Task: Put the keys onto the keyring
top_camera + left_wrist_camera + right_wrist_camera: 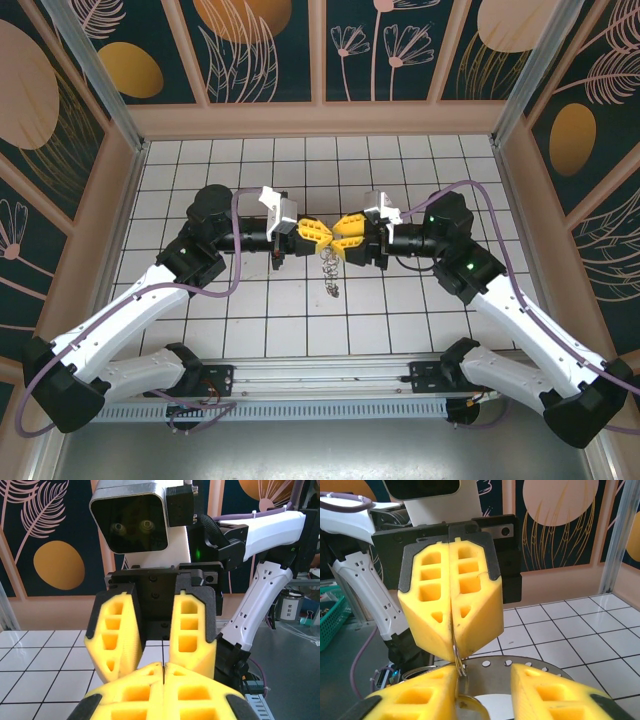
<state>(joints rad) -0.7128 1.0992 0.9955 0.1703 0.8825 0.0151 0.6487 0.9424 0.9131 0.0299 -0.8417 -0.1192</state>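
Above the table (250, 320), the left arm (120, 320) and right arm (520, 320) are extended inward and held level, so that the claws meet tip to tip over mid-table. The left claw (454, 650) is pressed together, pinching a wire loop (456, 659) of the keyring (525, 664). The right claw (156, 650) is spread part-way, with no grip seen; the keyring's flat band passes close behind its fingers. The keyring is judged light, thin, stiff and slippery, and its wire springy and easily bent. Hold is best taken on the flat band.
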